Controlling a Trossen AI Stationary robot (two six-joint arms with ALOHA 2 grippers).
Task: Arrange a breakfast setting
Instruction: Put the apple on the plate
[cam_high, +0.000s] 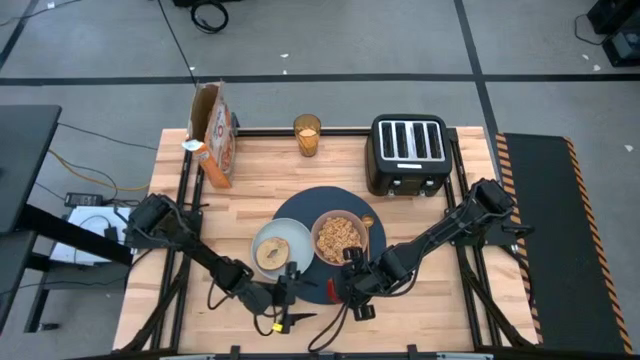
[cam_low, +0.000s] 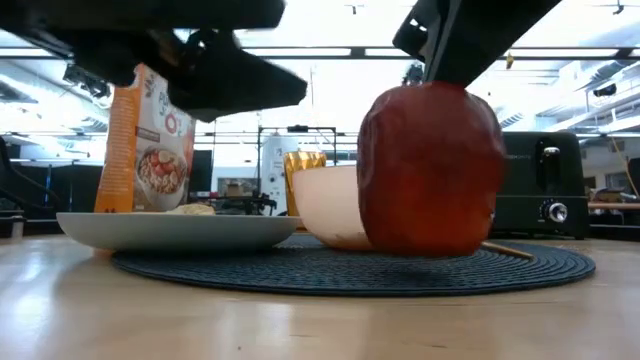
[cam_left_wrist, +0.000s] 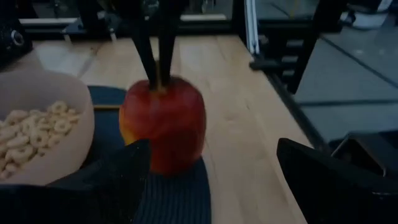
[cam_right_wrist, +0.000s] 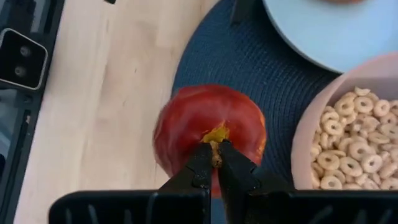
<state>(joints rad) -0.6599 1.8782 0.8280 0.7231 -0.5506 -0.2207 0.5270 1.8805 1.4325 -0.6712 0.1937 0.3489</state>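
A red apple (cam_right_wrist: 208, 121) hangs just above the near edge of the dark-blue mat (cam_right_wrist: 249, 62), beside the pinkish bowl (cam_right_wrist: 348, 155), which is full of cereal. My right gripper (cam_right_wrist: 216, 163) is above the apple and shut on it. My left gripper (cam_left_wrist: 211, 180) is open and empty, level with the apple (cam_left_wrist: 163, 124), just to its left near the table's front edge. The pale plate (cam_high: 283, 245) holds a bagel on the mat's left part. A gold spoon (cam_high: 367, 225) lies right of the bowl. The amber glass (cam_high: 307, 135) stands at the far edge. My right gripper pinches the apple's stem (cam_right_wrist: 216, 157) at the top of the fruit between its two fingertips (cam_left_wrist: 155, 56). The fingers come from above, pointing down. The apple is upright and its underside (cam_low: 425, 250) is just above the mat.
A black four-slot toaster (cam_high: 408, 152) stands at the far right and a cereal box (cam_high: 215, 148) at the far left. Bare wood (cam_high: 440, 300) lies right of the mat and along the near edge.
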